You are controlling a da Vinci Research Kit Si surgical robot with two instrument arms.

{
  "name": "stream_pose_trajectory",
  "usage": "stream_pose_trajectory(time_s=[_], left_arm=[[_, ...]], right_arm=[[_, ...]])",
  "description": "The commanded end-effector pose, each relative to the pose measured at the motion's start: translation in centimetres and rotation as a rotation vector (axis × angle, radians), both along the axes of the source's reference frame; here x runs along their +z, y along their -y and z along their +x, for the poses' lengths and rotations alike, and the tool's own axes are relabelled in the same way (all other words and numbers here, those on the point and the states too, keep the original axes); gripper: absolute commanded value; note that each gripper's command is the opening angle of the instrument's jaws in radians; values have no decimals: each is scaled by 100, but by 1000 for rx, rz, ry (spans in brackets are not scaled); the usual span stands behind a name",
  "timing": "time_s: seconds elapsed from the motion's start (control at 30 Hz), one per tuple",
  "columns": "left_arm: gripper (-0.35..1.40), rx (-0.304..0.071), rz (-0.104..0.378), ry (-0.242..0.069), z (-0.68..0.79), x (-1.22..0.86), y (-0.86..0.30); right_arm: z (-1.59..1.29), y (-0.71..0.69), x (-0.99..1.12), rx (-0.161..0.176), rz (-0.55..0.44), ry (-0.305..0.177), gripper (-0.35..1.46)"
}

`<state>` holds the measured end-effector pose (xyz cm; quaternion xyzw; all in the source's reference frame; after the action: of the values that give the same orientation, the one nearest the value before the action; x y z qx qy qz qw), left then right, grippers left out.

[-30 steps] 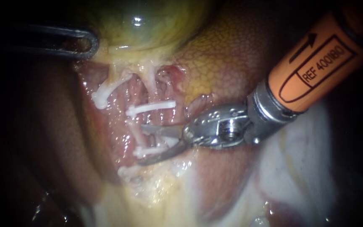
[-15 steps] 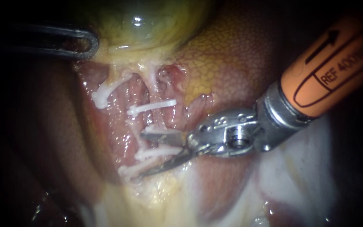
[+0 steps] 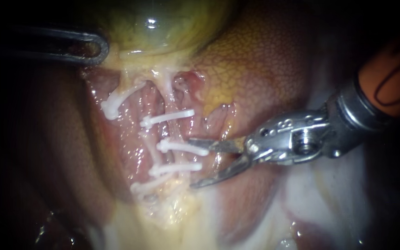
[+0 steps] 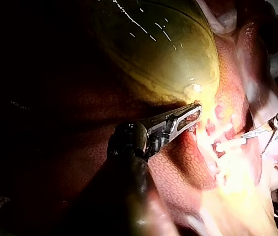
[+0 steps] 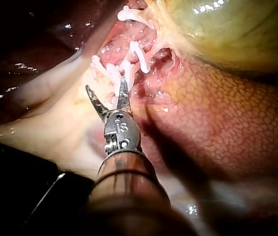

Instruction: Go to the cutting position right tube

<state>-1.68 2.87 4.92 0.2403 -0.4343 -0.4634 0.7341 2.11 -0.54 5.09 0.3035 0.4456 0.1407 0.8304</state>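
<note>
- Pincer of my right instrument [image 3: 192, 163] stands spread: two thin blades with a clear gap between them and nothing pinched. It comes in from the right. Both blade tips lie just beside the right-hand ends of the clips, and the upper tip touches one of them or nearly does.
- Liver [image 3: 255, 60], mottled brown and the largest thing here, surrounds the opened pink bed. The green-yellow gallbladder [image 3: 163, 23] sits above that bed.
- Right tube [image 3: 176, 132] runs down from the gallbladder's neck through the bed, crossed by several white clips [image 3: 181, 146]. It lies inward of the clip ends, so it is not between the blades.
- Progress, as I judge it: the approach is largely made, with the blades open and level with the clipped stretch, but the cutting position is not reached. What is left is to slide forward until a bare length of tube between two clips sits in the gap.
- In the way: as they stand, the spread blades face two clip ends and not a bare stretch, so the aim looks in need of trimming to avoid catching a clip.
- Around: a separate clip [image 3: 114, 105] lies further left. My left instrument [image 3: 86, 46] rests at the gallbladder's lower edge, well apart. Pale fatty tissue [image 3: 172, 208] lies below the bed.
</note>
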Motion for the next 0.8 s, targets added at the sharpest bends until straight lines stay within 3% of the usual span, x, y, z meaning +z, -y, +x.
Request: stream_pose_trajectory(time_s=[0.03, 0.37, 0.6, 0.67, 0.8], left_arm=[[-35, 0, 0, 0, 0, 0, 0], [-35, 0, 0, 0, 0, 0, 0], [-35, 0, 0, 0, 0, 1, 0], [-35, 0, 0, 0, 0, 1, 0], [-35, 0, 0, 0, 0, 1, 0]], right_arm=[[0, -1, 5, 4, 5, 2, 113], [-6, -14, 50, 30, 38, 11, 115], [-1, -23, 78, 57, 152, -8, 115], [0, -25, 83, 69, 203, -35, 115], [3, -29, 90, 58, 260, -56, 115]])
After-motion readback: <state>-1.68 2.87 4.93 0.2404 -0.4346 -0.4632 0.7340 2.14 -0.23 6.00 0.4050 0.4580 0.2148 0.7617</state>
